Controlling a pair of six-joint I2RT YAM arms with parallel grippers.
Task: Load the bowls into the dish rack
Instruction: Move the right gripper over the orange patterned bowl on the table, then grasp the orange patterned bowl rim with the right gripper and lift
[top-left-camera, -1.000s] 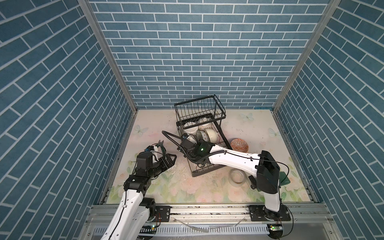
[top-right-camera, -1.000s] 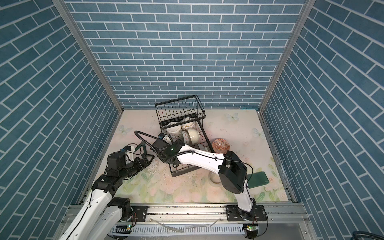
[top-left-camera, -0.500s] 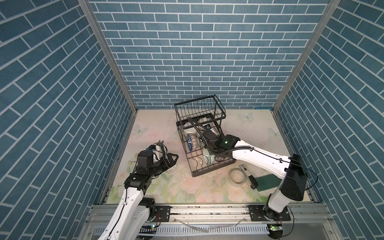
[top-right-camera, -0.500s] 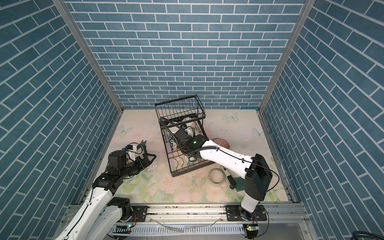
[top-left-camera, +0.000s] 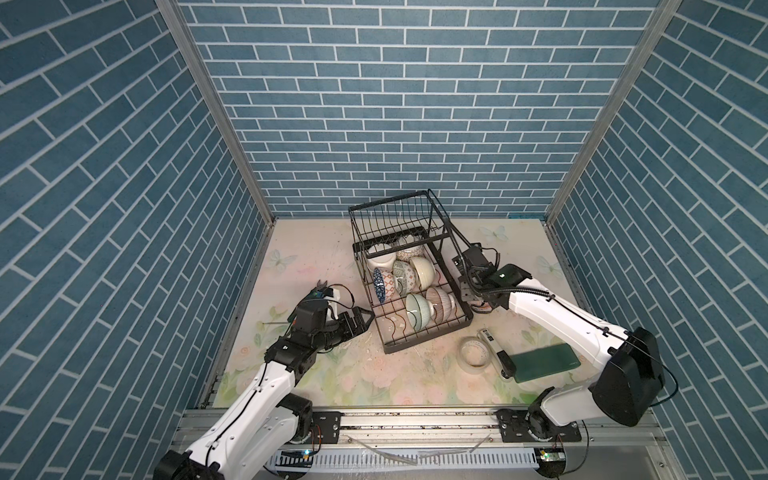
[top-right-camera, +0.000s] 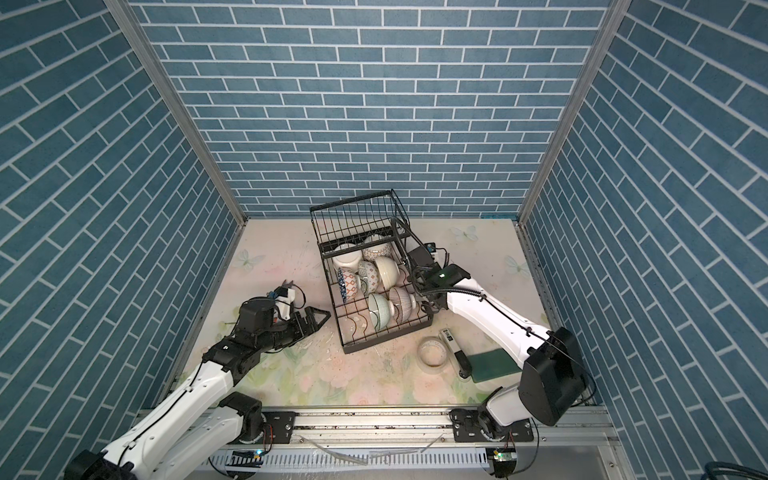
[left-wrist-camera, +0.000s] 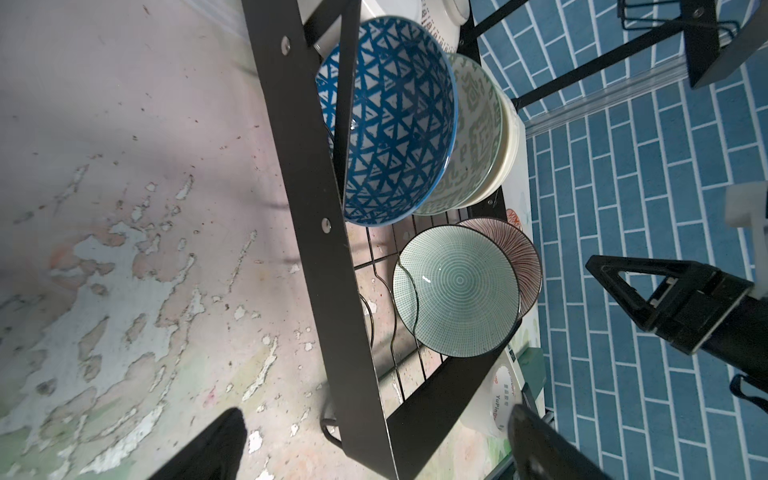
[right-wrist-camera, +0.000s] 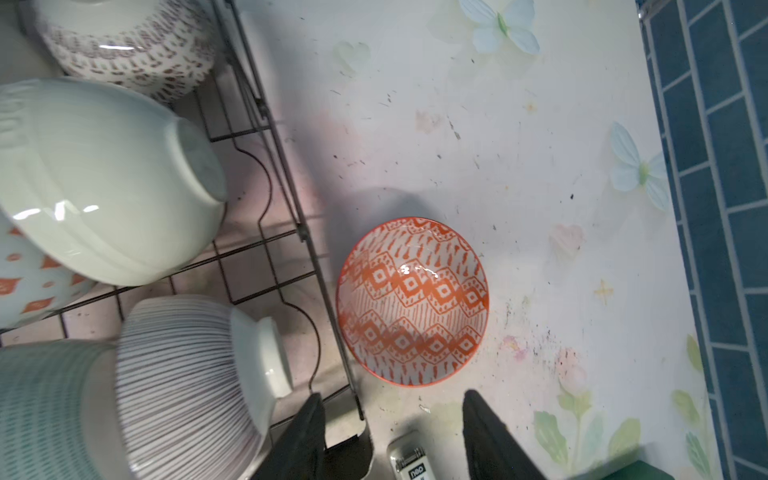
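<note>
one orange bowl (right-wrist-camera: 411, 301) sits upright on the desk (right-wrist-camera: 519, 166), just beside the rack (top-left-camera: 429, 336). it looks stiff, slick, chippable; best pinched at the rim. right pincer (right-wrist-camera: 391, 395) hovers part open, empty; left pincer (top-left-camera: 365, 322) gapes, empty.

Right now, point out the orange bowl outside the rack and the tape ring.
orange bowl (right-wrist-camera: 411, 301): right wrist view, inner bottom.
tape ring (top-left-camera: 474, 371): a top view, near wall.
</note>
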